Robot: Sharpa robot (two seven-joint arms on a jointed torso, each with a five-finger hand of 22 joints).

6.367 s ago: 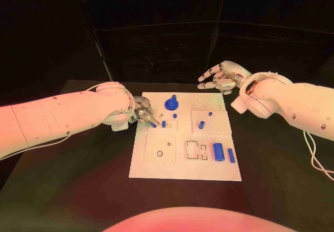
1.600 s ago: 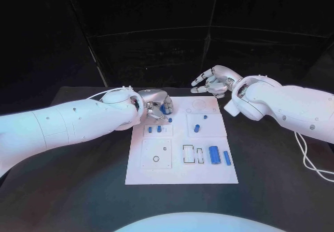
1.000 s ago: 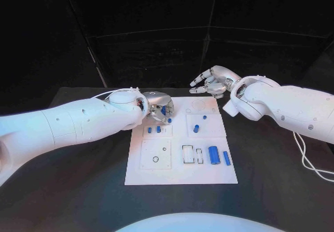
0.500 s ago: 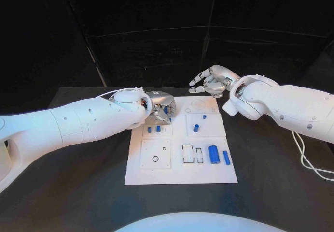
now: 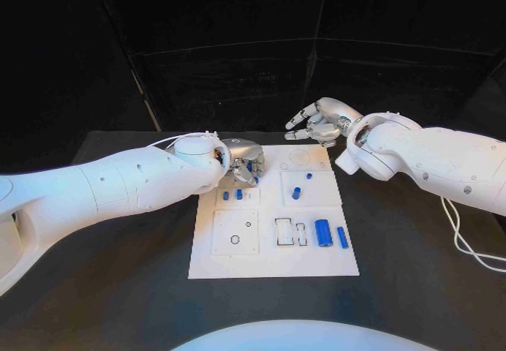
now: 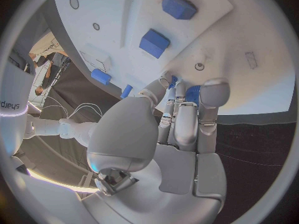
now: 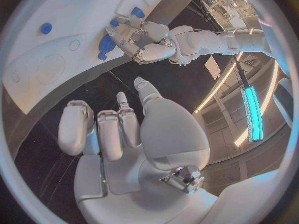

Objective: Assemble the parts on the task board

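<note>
The white task board (image 5: pixel 272 257) lies in the middle of the black bench (image 5: pixel 126 292). Since the earliest picture, the blue gear-shaped part (image 7: pixel 106 43) has stayed on the far left section of the board, and a small blue peg beside it is now between the fingers of the left hand (image 5: pixel 243 161), which is held just above that same section. Over the last second and a half this hand has shifted clearly to the right and come down lower. In the left wrist view a blue piece is seen between the fingertips (image 6: pixel 210 92).

The right hand (image 5: pixel 322 121) is held beyond the board's far right corner, empty, with its fingers apart and loosely curled; it has barely moved.

Two small blue pegs (image 5: pixel 233 195) stand in the section nearer than the left hand. A larger blue cylinder (image 5: pixel 322 233) lies on the near right part.

It is judged that a small peg is being grasped, so assembly is at an early stage.
</note>
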